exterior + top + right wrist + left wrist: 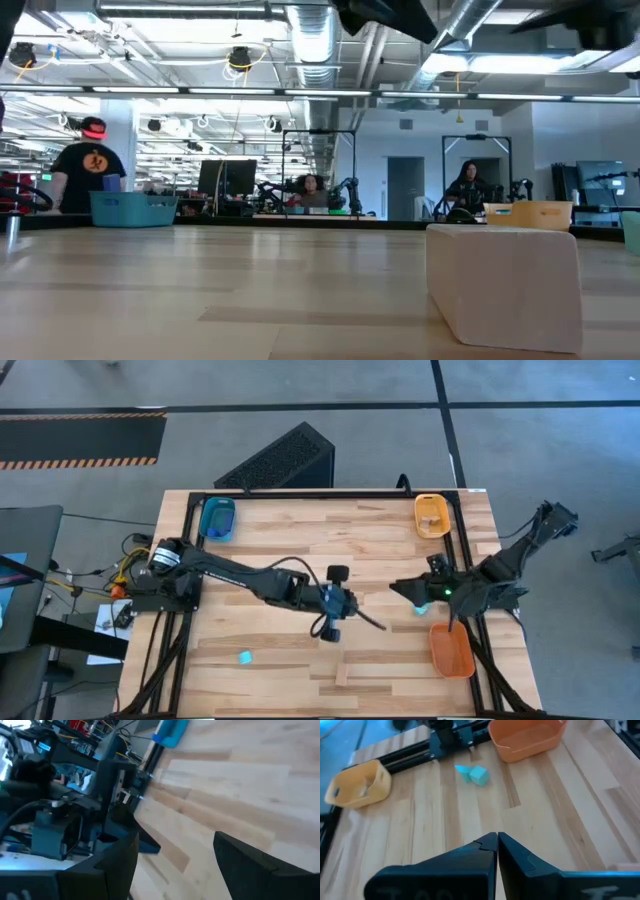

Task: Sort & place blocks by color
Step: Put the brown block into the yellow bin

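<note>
The left tool (333, 622) hangs over the bare middle of the worktop (300, 540), fingers pressed together, empty. The right tool (405, 591) gapes open near the right edge, beside cyan blocks (475, 773). One more cyan block (244, 656) lies alone near the front-left.

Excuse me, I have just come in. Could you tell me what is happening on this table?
Two dark robot arms are sorting small blocks into plastic trays. The left gripper is over the middle of the wooden table, shut and holding nothing visible. The right gripper is open near the right side. Light cyan blocks lie beside the orange tray; another cyan block lies alone. The yellow-orange tray holds something.
</note>
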Tool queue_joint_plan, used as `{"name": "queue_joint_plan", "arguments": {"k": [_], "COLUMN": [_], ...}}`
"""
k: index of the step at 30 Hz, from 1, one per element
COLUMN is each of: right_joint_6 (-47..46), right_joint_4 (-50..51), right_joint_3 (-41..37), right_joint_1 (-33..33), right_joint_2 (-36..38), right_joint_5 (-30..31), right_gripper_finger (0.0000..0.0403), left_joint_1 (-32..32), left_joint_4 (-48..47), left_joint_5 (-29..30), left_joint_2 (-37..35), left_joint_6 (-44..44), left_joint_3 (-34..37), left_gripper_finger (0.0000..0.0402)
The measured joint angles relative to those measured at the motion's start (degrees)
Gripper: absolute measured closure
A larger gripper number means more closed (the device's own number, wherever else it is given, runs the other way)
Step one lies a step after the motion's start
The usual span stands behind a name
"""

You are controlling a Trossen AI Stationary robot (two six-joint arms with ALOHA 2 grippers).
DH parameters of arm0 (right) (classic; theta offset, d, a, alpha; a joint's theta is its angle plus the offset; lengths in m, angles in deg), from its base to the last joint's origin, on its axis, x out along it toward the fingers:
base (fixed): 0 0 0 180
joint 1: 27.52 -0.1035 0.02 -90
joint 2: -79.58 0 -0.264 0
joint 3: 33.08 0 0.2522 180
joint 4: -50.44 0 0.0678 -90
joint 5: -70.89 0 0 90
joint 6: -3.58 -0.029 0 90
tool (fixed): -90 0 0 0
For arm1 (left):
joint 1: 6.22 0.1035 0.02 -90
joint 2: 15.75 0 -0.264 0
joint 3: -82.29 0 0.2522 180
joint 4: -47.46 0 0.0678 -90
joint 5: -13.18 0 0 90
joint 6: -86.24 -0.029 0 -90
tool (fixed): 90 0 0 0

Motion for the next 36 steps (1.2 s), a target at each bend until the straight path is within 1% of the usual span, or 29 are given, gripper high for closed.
{"name": "queue_joint_plan", "arguments": {"k": [3, 7, 9, 10, 13, 17, 19, 21, 23, 25, 27, 29, 30, 31, 33, 35, 36], "right_joint_6": [4.71, 6.42, 6.57, 6.57, 6.31, 3.65, 1.07, -1.07, -3.44, -5.59, -7.62, -8.84, -8.90, -8.90, -8.91, -9.01, -9.02], "right_joint_4": [-3.44, -2.25, -1.47, -1.25, -1.24, -2.34, -2.87, -2.96, -3.02, -3.33, -3.61, -4.33, -5.38, -5.71, -6.62, -7.42, -6.98], "right_joint_3": [0.00, 0.00, 0.00, 0.00, 0.00, 0.00, 0.00, 0.00, 0.00, -0.02, 0.00, -0.06, -0.03, -0.02, -0.04, 0.02, -0.03], "right_joint_1": [3.66, 7.70, 8.27, 8.24, 6.97, 4.98, 3.36, 1.75, 0.56, -0.43, -1.49, -2.33, -2.68, -3.11, -3.94, -4.52, -4.81], "right_joint_2": [-0.20, -0.22, -0.46, -0.77, -1.61, -3.39, -4.80, -6.57, -8.61, -10.62, -12.75, -14.68, -15.72, -16.56, -17.85, -19.01, -19.29], "right_joint_5": [-2.08, -10.32, -13.66, -14.56, -14.57, -13.96, -12.41, -11.04, -10.04, -9.10, -8.42, -8.38, -8.39, -8.43, -8.39, -8.40, -8.46], "right_gripper_finger": [0.0122, 0.0122, 0.0122, 0.0122, 0.0122, 0.0122, 0.0122, 0.0122, 0.0122, 0.0122, 0.0122, 0.0122, 0.0122, 0.0122, 0.0122, 0.0122, 0.0122], "left_joint_1": [2.15, 4.73, 5.39, 5.45, 4.72, 2.51, 1.05, -0.44, -1.74, -2.74, -3.62, -5.09, -5.83, -6.65, -8.29, -9.44, -9.94], "left_joint_4": [-0.30, -0.26, -0.23, -0.14, 0.40, 0.55, 2.30, 4.39, 8.90, 7.54, 8.95, 7.86, 9.03, 10.93, 10.25, 13.39, 13.24], "left_joint_5": [-5.01, -13.05, -16.94, -18.88, -23.85, -25.23, -24.76, -24.34, -21.17, -17.24, -12.36, -6.80, -4.71, -3.59, -1.76, -0.03, 1.37], "left_joint_2": [0.01, 0.01, 0.01, 0.01, 0.00, 0.21, 0.88, 1.13, 2.12, 2.38, 3.58, 3.88, 4.53, 5.22, 5.70, 6.91, 7.11], "left_joint_6": [-0.87, 2.95, 1.90, 0.48, -2.30, 0.70, 2.68, 7.86, 16.72, 26.27, 32.93, 36.96, 38.45, 39.95, 43.33, 46.91, 48.65], "left_joint_3": [0.00, 0.00, 0.00, 0.04, 1.50, 4.85, 6.58, 8.63, 9.20, 9.68, 9.53, 9.67, 9.61, 9.35, 9.70, 9.46, 9.46], "left_gripper_finger": [0.0401, 0.0400, 0.0391, 0.0383, 0.0351, 0.0287, 0.0252, 0.0217, 0.0187, 0.0167, 0.0155, 0.0151, 0.0151, 0.0151, 0.0150, 0.0150, 0.0150]}}
